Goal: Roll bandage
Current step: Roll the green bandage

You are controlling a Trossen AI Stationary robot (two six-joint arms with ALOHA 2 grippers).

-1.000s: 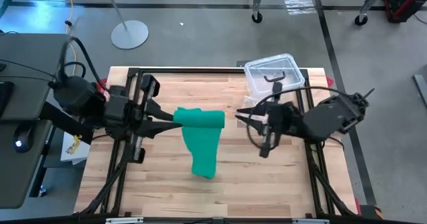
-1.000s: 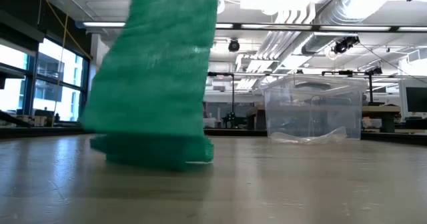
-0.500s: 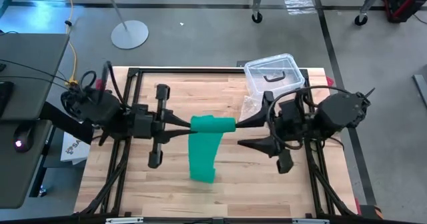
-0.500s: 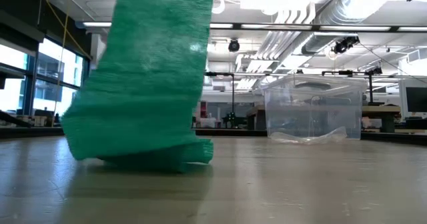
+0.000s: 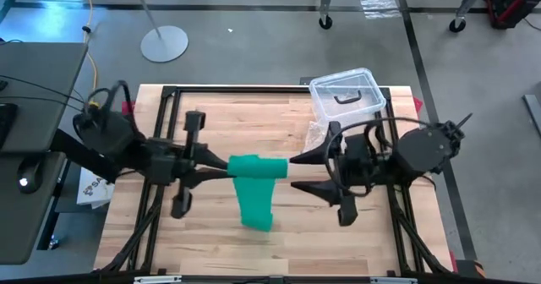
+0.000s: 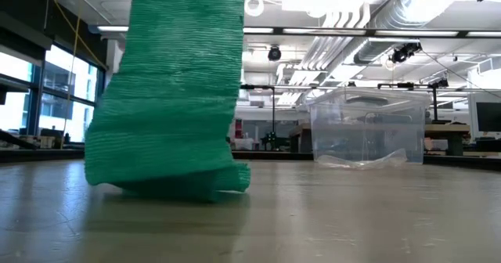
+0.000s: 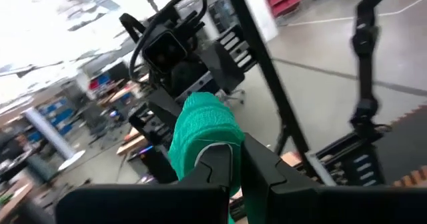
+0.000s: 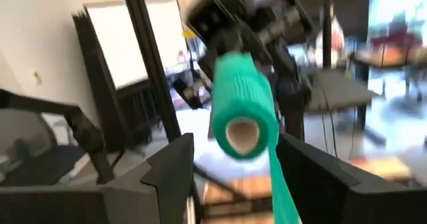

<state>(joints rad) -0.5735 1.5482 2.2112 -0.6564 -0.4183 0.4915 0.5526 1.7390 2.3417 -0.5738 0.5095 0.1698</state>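
Left gripper point(image 5: 226, 166) clamps bandage point(image 5: 256, 187) roll; right gripper point(image 5: 297, 172) apart (tail grazes table point(image 5: 296, 233)).

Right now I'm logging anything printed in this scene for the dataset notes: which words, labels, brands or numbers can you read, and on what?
None can be read.
White sheet with a yellow mark, beside the table's left edge: print too small to read.
Bandage, clear plastic box: no lettering shows.
Boards and shelves in the room behind, low and wrist views: too blurred to read.
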